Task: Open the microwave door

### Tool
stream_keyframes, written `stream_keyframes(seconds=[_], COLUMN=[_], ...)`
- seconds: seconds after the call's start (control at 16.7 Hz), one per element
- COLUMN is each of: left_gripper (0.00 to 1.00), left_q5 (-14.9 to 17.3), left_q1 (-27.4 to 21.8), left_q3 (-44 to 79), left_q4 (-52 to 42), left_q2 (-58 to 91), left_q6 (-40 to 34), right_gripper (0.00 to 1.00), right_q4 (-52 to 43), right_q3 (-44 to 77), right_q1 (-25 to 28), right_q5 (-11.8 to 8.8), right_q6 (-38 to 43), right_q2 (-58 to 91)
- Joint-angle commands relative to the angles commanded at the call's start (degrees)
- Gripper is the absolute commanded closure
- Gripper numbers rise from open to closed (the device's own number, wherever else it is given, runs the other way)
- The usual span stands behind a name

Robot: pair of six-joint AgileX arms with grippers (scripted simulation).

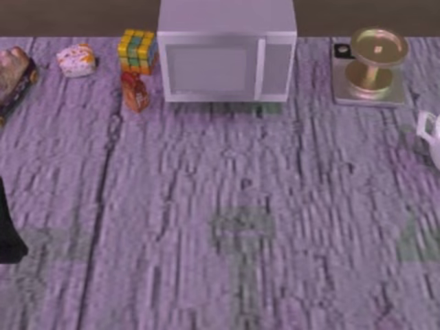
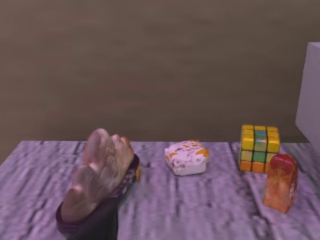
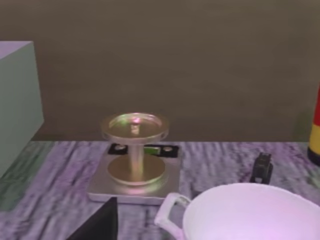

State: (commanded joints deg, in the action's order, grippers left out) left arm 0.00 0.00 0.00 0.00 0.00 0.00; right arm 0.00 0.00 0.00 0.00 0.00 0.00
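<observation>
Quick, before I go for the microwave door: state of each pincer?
Left pincer: cannot be told, only a dark part shows at the top view's left edge.
Right pincer: cannot be told, out of the top view.

The purple wood-grain desk (image 1: 227, 261) carries, along its far edge from left to right, bread (image 1: 14, 72), a cake (image 1: 75, 60), a cube (image 1: 137, 50), a bottle (image 1: 135, 93), the microwave (image 1: 227, 51), a scale (image 1: 371, 69) and a white cup (image 1: 430, 134).

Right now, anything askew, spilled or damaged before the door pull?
Nothing stands out. The microwave sits square at the table's far edge with the microwave door shut flush. Rubik's cube, orange bottle and gold scale all stand upright. No spills visible. Neither gripper shows clearly.
</observation>
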Motion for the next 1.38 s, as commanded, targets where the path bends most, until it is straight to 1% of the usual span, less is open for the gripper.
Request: stream_keyframes(seconds=[0.18,0.3,0.54,0.72,1.2,1.38], left_gripper=[0.00,0.00,0.00,0.00,0.00,0.00], left_q5=[-0.14,-0.90,-4.01,-7.20,-16.46,-19.63], left_q1=[-0.26,-1.54,-6.56,-11.77,-27.47,-32.78], left_q3=[0.49,3.24,15.60,30.02,78.09,93.61], left_q4=[-0.32,-1.88,-7.65,-12.96,-26.50,-31.42], left_q2=[0.57,3.53,16.73,32.62,85.66,103.32], left_q6=[-0.15,-0.97,-4.70,-9.08,-23.45,-28.17], right_gripper=[0.00,0.00,0.00,0.00,0.00,0.00], right_q4=[0.00,0.00,0.00,0.00,0.00,0.00], right_q3=[0.00,0.00,0.00,0.00,0.00,0.00], right_q1=[0.00,0.00,0.00,0.00,0.00,0.00], right_q5=[0.00,0.00,0.00,0.00,0.00,0.00], right_q6=[0.00,0.00,0.00,0.00,0.00,0.00], right_q2=[0.00,0.00,0.00,0.00,0.00,0.00])
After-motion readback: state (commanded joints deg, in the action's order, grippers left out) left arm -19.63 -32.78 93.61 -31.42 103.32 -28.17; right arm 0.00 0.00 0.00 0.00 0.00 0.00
